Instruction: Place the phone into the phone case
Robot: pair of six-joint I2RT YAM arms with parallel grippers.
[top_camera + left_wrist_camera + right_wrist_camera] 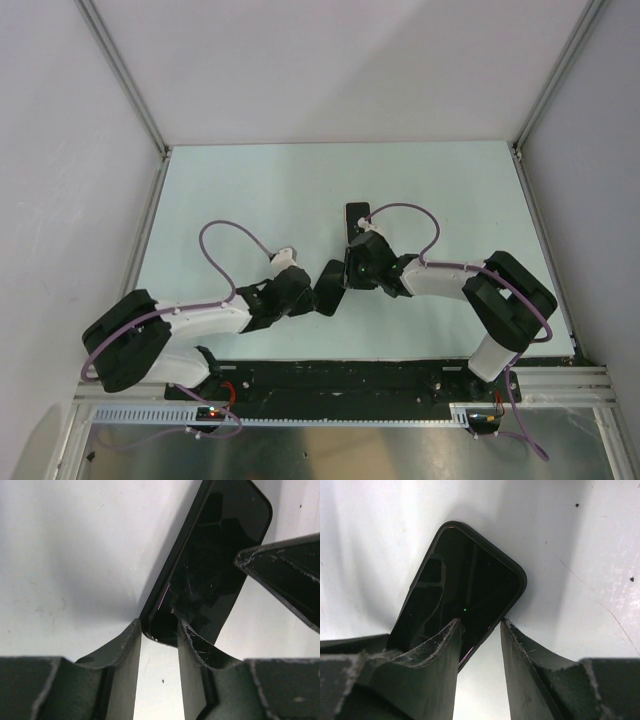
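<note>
From the near edge, the left arm (190,320) and right arm (450,280) angle in and meet midway across the table (250,180). Left jaws straddle the near corner of the phone (215,565), one tip just beside its edge, the other over the dark screen. They don't clamp it but sit loose. Right jaws are further along and parted: one finger (435,655) over the dark screen, the other off the long edge, bare table in the gap. Phone's far end pokes out beyond them. A dark rim runs round the screen.
</note>
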